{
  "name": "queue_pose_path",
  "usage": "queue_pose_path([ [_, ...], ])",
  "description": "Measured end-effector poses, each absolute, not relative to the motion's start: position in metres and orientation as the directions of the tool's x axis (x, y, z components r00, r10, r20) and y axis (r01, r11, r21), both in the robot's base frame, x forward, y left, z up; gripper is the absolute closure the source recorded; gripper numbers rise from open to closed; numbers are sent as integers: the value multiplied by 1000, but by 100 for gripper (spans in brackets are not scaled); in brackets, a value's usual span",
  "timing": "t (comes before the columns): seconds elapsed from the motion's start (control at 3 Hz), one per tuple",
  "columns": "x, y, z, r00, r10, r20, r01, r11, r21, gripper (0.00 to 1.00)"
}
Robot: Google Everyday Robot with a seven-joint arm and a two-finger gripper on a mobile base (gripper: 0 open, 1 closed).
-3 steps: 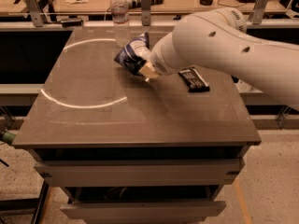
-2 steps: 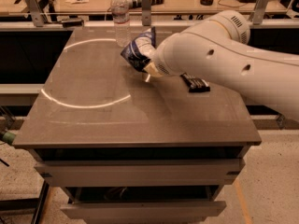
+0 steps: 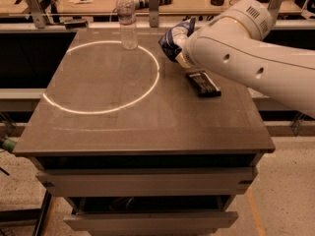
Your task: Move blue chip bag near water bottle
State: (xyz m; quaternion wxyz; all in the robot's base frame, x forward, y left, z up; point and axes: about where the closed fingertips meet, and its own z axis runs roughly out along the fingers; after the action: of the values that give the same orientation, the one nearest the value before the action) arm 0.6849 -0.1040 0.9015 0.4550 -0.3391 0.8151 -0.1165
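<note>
My pincer (image 3: 181, 54), near the far edge of the grey counter (image 3: 147, 124), is clamped on the crumpled dark-blue foil chip bag (image 3: 173, 37). The tall clear plastic water bottle (image 3: 128, 21) stands upright to the bag's left, apart from it, by the same edge. A flat black rectangular packet (image 3: 203, 83) lies towards the right edge.

the water bottle (image 3: 128, 21) stands upright near the tabletop's (image 3: 123, 124) far edge, left of its middle. a bare gap lies between it and the blue chip bag (image 3: 173, 38), which the gripper (image 3: 181, 57) grips above the far edge. the white arm (image 3: 246, 58) crosses the far right corner. a black packet (image 3: 203, 82) lies flat near the right edge. the left and near parts are open.
</note>
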Motion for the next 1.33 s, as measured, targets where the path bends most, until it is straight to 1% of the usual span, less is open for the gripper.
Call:
queue_pose_path([
  [0.33,709,-121,912,-386,-600,-700,-380,795,-472,100],
  [0.67,737,-113,918,-364,-593,-718,-393,797,-459,100],
  [1.0,763,-97,917,-340,-609,-717,-446,775,-447,100],
  [1.33,783,-93,906,-345,-624,-701,-492,757,-431,100],
])
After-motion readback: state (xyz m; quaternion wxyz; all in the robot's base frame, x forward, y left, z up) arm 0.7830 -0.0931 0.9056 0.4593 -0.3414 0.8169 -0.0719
